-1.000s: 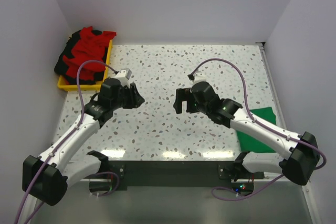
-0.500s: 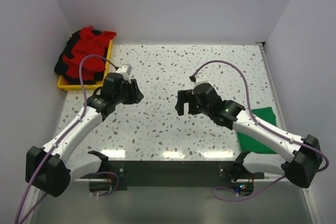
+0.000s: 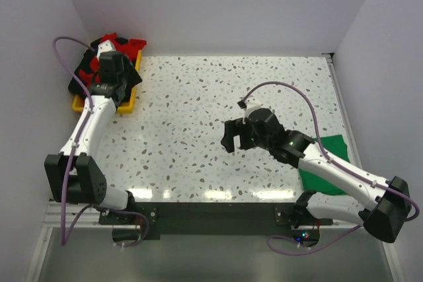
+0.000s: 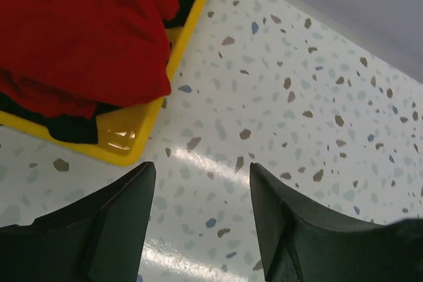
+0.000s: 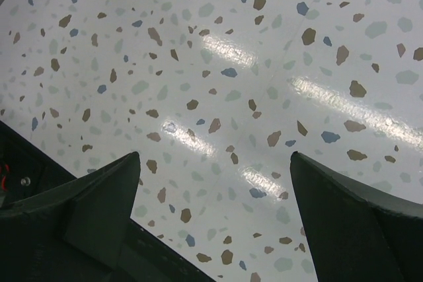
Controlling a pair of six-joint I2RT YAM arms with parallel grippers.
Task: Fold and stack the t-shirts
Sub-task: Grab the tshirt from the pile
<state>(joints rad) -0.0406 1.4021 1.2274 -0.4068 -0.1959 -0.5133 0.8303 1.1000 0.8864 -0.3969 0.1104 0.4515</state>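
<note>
My left fingers point(image 4: 112, 229) open, empty, beside yellow tray point(image 4: 125, 150) holding red t-shirt point(image 4: 79, 31) at table point(image 3: 198, 84) far-left corner; right fingers point(image 5: 86, 216) wide open, empty, mid-table.

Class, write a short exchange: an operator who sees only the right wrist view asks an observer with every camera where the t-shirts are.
Operator: My right gripper hangs open over speckled table. Any shirts?
Observer: A green t-shirt lies flat at the table's right edge, partly under the right arm.
Operator: Any others?
Observer: A red t-shirt is heaped over black cloth in a yellow tray at the far left corner.
</note>
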